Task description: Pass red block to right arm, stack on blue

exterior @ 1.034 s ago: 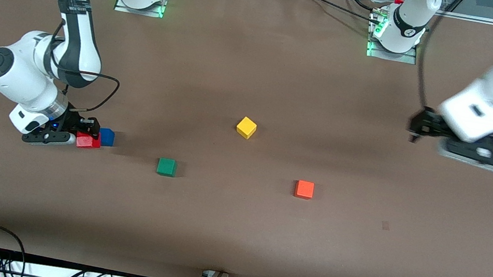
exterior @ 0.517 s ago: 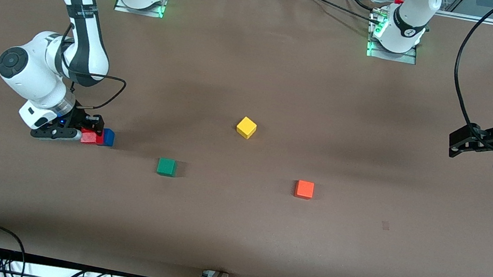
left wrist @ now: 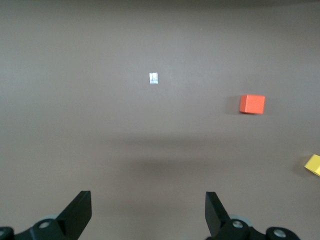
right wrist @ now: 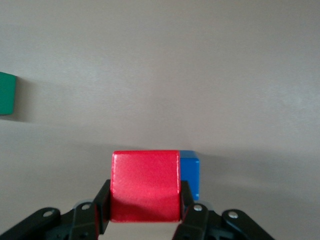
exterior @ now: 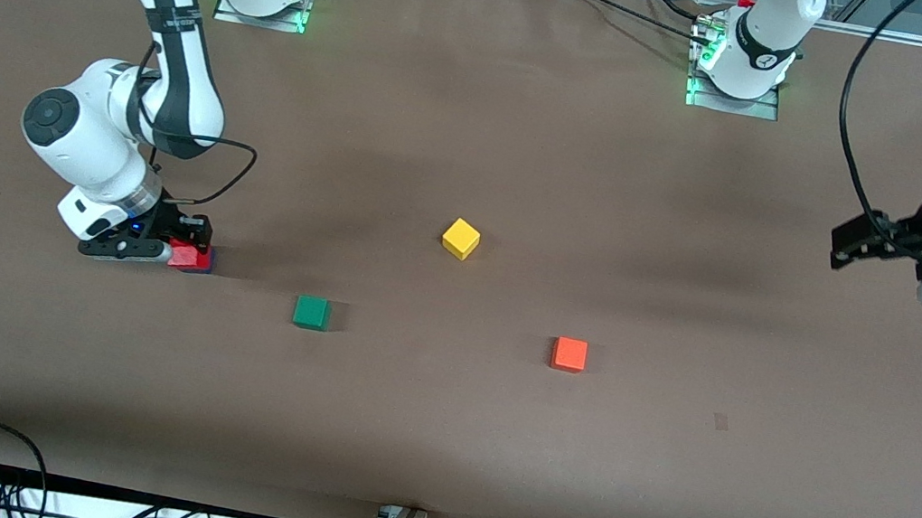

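Observation:
My right gripper (exterior: pixel 181 247) is shut on the red block (exterior: pixel 190 257), low at the right arm's end of the table. The red block covers nearly all of the blue cube (exterior: pixel 210 263); only a thin blue edge shows. In the right wrist view the fingers (right wrist: pixel 104 210) clamp both sides of the red block (right wrist: pixel 145 185), and the blue cube (right wrist: pixel 190 175) sticks out at one side. I cannot tell whether the red block touches it. My left gripper (exterior: pixel 843 247) is open and empty, up in the air over the left arm's end of the table, and also shows in the left wrist view (left wrist: pixel 147 205).
A green cube (exterior: pixel 311 312), a yellow cube (exterior: pixel 460 238) and an orange cube (exterior: pixel 569 354) lie apart on the brown table. The left wrist view shows the orange cube (left wrist: pixel 251 104), the yellow cube's edge (left wrist: pixel 314 165) and a small white mark (left wrist: pixel 153 78).
My right gripper has carried the red block sideways over the blue cube, which now is almost hidden. My left arm has drawn back toward its end of the table.

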{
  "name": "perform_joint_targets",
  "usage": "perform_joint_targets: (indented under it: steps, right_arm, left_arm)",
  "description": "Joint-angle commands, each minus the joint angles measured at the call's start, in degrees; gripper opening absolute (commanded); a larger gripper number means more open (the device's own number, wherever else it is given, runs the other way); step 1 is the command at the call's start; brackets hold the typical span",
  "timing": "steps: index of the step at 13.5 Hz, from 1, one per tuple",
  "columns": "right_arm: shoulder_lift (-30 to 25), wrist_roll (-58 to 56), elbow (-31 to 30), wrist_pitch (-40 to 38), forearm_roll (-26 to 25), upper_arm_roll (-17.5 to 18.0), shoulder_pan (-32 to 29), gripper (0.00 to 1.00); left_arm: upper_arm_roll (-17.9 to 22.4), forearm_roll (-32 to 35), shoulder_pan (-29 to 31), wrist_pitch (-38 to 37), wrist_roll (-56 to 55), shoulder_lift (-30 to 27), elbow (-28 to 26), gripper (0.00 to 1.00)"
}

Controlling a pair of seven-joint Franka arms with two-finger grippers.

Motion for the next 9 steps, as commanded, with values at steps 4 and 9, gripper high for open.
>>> perform_joint_targets:
  steps: [4,9]
  right_arm:
    - [-2.5,0.6,-1.9,0.3,-1.3,-0.9,0.4,0.00]
    - [-3.1,0.4,-1.6,-0.9,-2.9,-2.4,0.3,0.00]
  left_arm:
    - [6.9,-3.1,-3.8,1.7,0.3,-7.7,-10.9,1.00]
    - [4.2,-3.1,-0.1,1.6,0.3,-8.2,-11.5,1.00]
